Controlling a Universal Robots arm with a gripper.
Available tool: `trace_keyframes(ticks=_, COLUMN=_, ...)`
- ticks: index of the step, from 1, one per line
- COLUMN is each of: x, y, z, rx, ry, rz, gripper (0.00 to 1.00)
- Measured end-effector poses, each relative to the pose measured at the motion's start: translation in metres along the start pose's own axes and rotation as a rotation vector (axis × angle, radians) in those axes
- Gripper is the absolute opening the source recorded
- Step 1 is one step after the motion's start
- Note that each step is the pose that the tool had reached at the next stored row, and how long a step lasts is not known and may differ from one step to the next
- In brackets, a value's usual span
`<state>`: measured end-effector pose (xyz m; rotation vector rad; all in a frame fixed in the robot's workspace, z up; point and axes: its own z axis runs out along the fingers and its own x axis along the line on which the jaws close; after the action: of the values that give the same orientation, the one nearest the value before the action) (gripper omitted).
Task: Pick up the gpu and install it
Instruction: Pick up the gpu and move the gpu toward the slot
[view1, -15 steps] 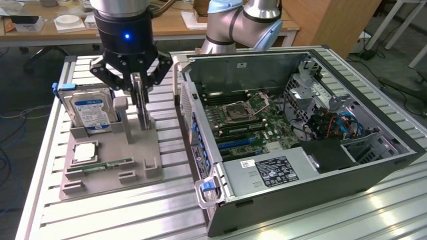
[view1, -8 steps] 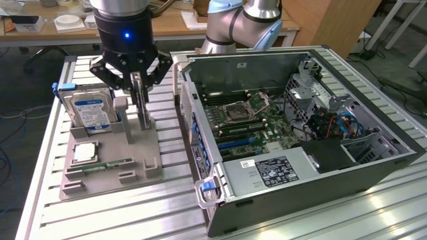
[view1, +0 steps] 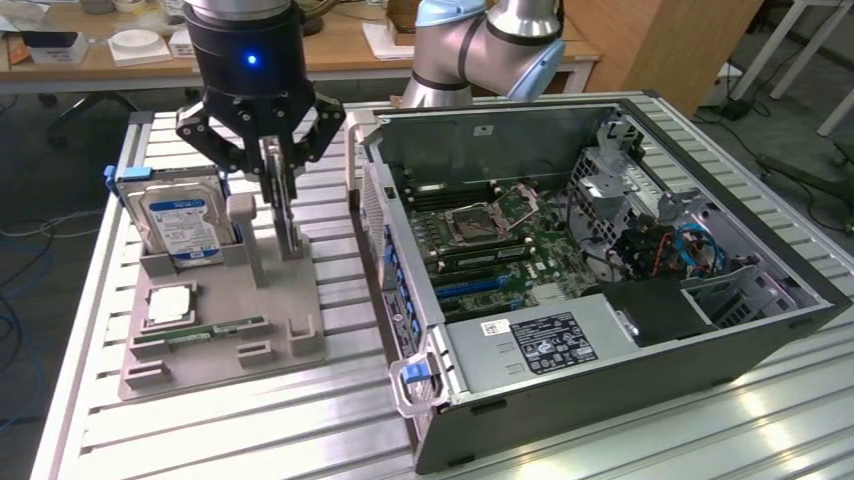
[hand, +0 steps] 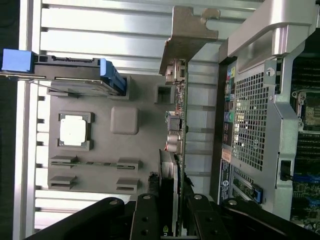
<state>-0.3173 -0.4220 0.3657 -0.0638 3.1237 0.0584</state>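
Note:
The gpu (view1: 282, 215) is a thin card standing on edge, upright, over the grey parts holder (view1: 227, 365). My gripper (view1: 276, 172) comes down from above with a finger on each side of the card's upper part, shut on it. The card's lower end sits at the holder's stand; I cannot tell whether it has lifted clear. In the wrist view the gpu (hand: 179, 130) appears edge-on, its silver bracket (hand: 189, 35) at the far end, and the gripper (hand: 175, 212) clamps its near end. The open computer case (view1: 534, 135) lies to the exterior view's right, motherboard (view1: 494, 240) exposed.
On the holder (hand: 125, 90) a blue-labelled hard drive (view1: 180, 215) stands upright. A CPU chip (view1: 170, 303) and a green memory stick (view1: 214, 330) also lie on it. The case's perforated back wall (hand: 255, 115) is close beside the card. A second arm's base (view1: 481, 50) stands behind the case.

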Motion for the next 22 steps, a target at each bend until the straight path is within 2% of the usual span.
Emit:
trace_keyframes(ticks=6, x=0.000, y=0.0003, z=-0.0063, rx=-0.0022, ry=-0.0001, rz=0.000, gripper=0.27)
trace_keyframes(ticks=22, x=-0.001, y=0.0014, z=-0.0377, rx=-0.0072, ry=-0.0003, rz=0.000, gripper=0.27)
